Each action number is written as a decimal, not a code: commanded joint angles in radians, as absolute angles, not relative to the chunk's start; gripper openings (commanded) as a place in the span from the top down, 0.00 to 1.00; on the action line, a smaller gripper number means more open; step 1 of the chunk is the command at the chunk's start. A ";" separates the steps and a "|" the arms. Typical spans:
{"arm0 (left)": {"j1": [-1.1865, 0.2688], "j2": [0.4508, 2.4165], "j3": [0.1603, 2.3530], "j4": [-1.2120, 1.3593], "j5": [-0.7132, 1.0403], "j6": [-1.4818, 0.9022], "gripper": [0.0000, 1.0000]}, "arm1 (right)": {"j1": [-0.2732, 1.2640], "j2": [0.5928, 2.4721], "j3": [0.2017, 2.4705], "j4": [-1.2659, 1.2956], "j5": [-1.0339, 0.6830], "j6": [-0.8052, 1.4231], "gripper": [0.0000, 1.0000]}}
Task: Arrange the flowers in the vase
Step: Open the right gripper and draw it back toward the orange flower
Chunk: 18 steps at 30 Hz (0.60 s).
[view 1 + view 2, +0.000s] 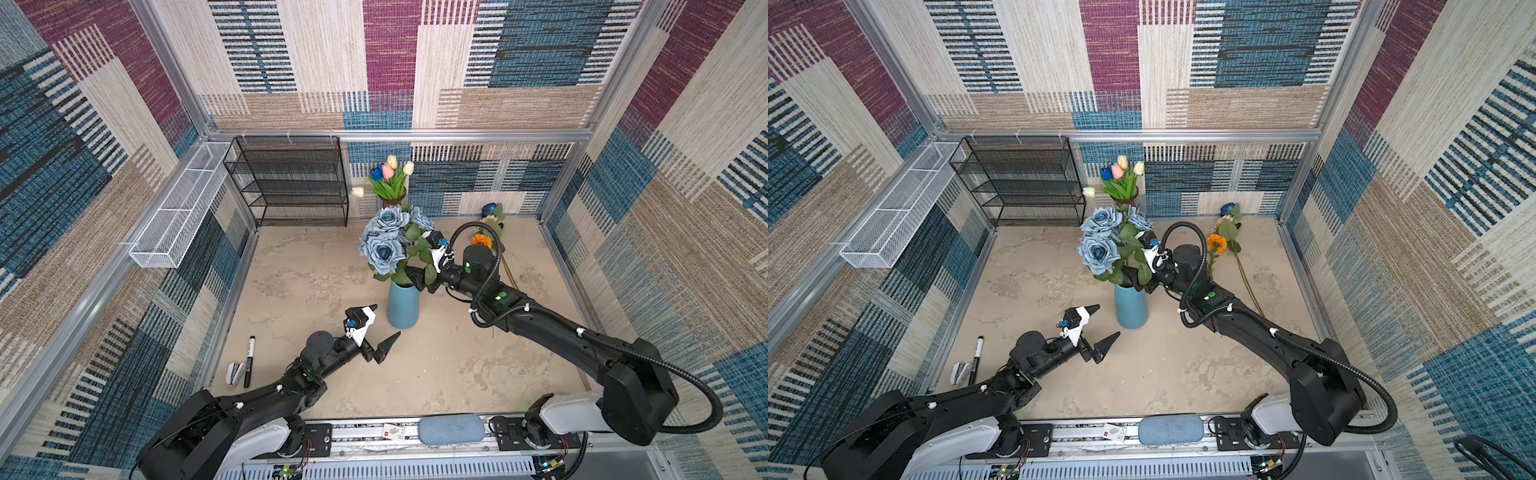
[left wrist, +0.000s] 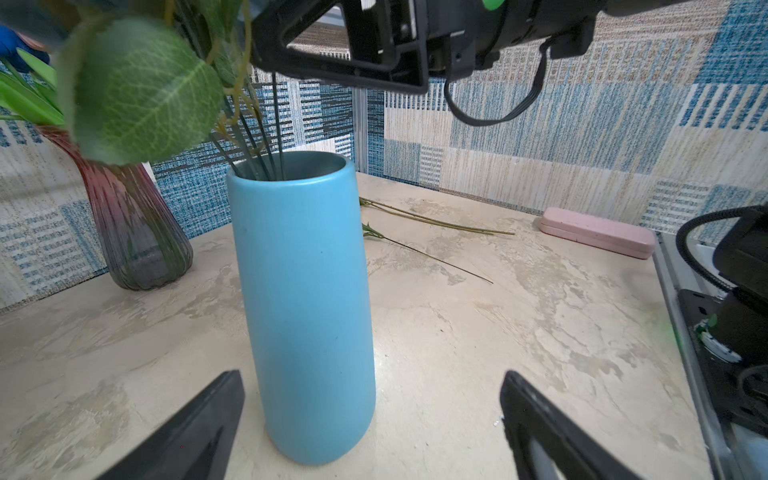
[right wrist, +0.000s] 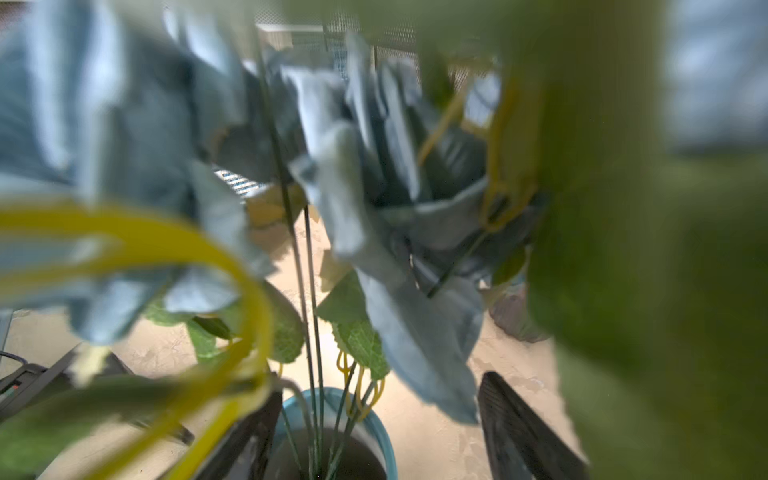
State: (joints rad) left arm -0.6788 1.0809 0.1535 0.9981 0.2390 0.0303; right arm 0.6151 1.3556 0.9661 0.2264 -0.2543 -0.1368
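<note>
Rose bunch (image 1: pixel 384 249) stems enter vase (image 2: pixel 303 307) (wrist views only) | left claw (image 1: pixel 387 320) agape | right claw (image 3: pixel 374 415) spread around stems

1. This is a robot test cell in a lab: an aluminium frame (image 1: pixel 399 135) boxes in one small table (image 1: pixel 316 266).
2. Woven patchwork wall panels (image 1: pixel 390 62) fill that frame on three sides, like a backdrop.
3. The left arm (image 1: pixel 257 399) and the right arm (image 1: pixel 557 332), both black, stand on a mounting rail (image 1: pixel 361 436) at the front edge, with a bare circuit board (image 1: pixel 286 469) and loose wires below.
4. The props look staged: a black mesh shelf (image 1: pixel 291 183), a white wire basket (image 1: pixel 178 208), a marker (image 1: pixel 250 357), a stapler (image 1: pixel 235 372), and an artificial rose bunch (image 1: pixel 386 241) in a blue vase (image 1: pixel 403 307).
</note>
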 commanded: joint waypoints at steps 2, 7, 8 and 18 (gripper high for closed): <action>-0.680 1.059 0.152 1.004 0.226 0.058 0.01 | 0.615 1.313 0.967 0.186 -0.167 -0.173 0.19; -0.680 1.054 0.152 0.998 0.222 0.061 0.01 | 0.614 1.299 0.976 0.132 -0.033 -0.218 0.18; -0.680 1.055 0.152 0.999 0.223 0.060 0.01 | 0.614 1.293 0.973 0.138 -0.019 -0.229 0.18; -0.680 1.012 0.146 0.973 0.220 0.066 0.01 | 0.578 1.196 0.967 0.213 0.027 -0.269 0.16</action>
State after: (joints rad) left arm -0.6788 1.0260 0.1471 0.9787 0.2344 0.0360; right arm 0.5896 1.2114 0.9665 0.1646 -0.0105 -0.2562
